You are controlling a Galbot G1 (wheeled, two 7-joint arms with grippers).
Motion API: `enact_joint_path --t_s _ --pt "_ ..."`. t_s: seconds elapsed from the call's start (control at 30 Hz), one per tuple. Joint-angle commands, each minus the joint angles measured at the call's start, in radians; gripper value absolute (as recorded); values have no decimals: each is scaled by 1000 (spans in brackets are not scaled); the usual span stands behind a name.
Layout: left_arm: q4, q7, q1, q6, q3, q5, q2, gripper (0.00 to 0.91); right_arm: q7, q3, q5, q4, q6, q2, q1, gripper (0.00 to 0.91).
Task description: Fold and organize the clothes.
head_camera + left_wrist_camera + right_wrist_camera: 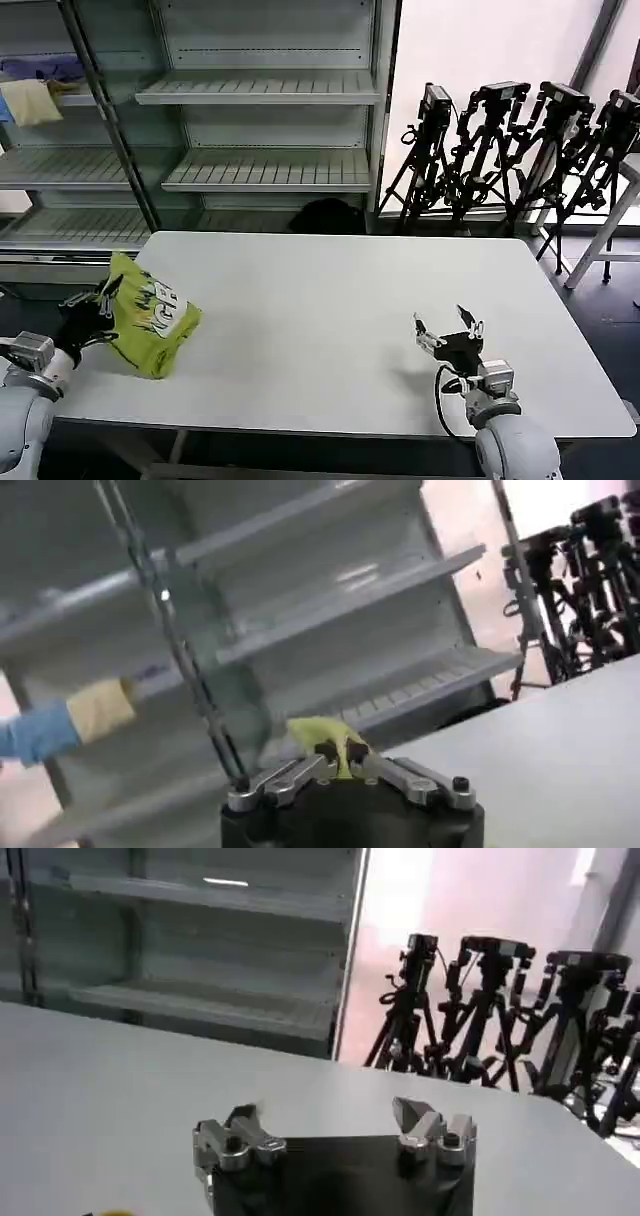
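The clothes are one lime yellow-green T-shirt (152, 318), bunched with its white-and-black print showing, held up over the table's left edge. My left gripper (104, 297) is shut on a raised fold of the shirt at its left side. In the left wrist view a strip of the T-shirt (325, 742) is pinched between the closed fingertips of the left gripper (340, 768). My right gripper (448, 332) stands open above the table's right front part, with nothing between its fingers. In the right wrist view the right gripper (330, 1120) shows its jaws wide apart over bare tabletop.
The white table (340, 300) spreads between the two arms. Behind it stand grey metal shelves (265, 95). A pale yellow cloth (30, 102) and a blue-purple cloth (40, 68) lie on a shelf at far left. Several black tripods (500, 150) stand at back right.
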Motion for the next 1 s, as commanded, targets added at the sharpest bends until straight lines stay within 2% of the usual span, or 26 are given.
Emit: enact_joint_path --t_s 0.03,0.17,0.27,0.4,0.63,0.67,0.7,0.77,0.83,0.93,1.0 --pt "-187 -17 78 -43 372 403 -123 0 3 33 19 -8 32 -7 -39 907" --pt "-129 -62 47 -10 614 479 -197 0 4 38 18 -2 42 -2 -66 907" --pt "-63 -119 0 24 730 380 -245 0 5 45 16 5 43 3 -81 907" --pt "-7 -186 -72 68 786 219 -276 0 7 49 11 16 41 6 -93 907" --pt "73 -216 -122 74 798 160 -281 20 -3 22 1 35 10 30 -92 907" --pt "89 -226 -127 74 800 156 -282 262 -15 16 7 42 -3 32 -90 907" --pt "104 -222 -128 72 798 155 -283 907 -15 16 7 42 -3 32 -90 907" --pt "119 -218 -131 66 798 145 -281 907 -36 -21 74 60 -60 37 -81 907" --pt "128 -216 -133 63 798 139 -279 907 -45 -37 110 64 -84 42 -72 907" --pt "122 -218 -132 76 803 119 -275 907 -34 -57 198 67 -152 61 -47 907" --pt "118 -218 -126 81 811 118 -273 907 -29 -68 209 63 -151 65 -41 907"
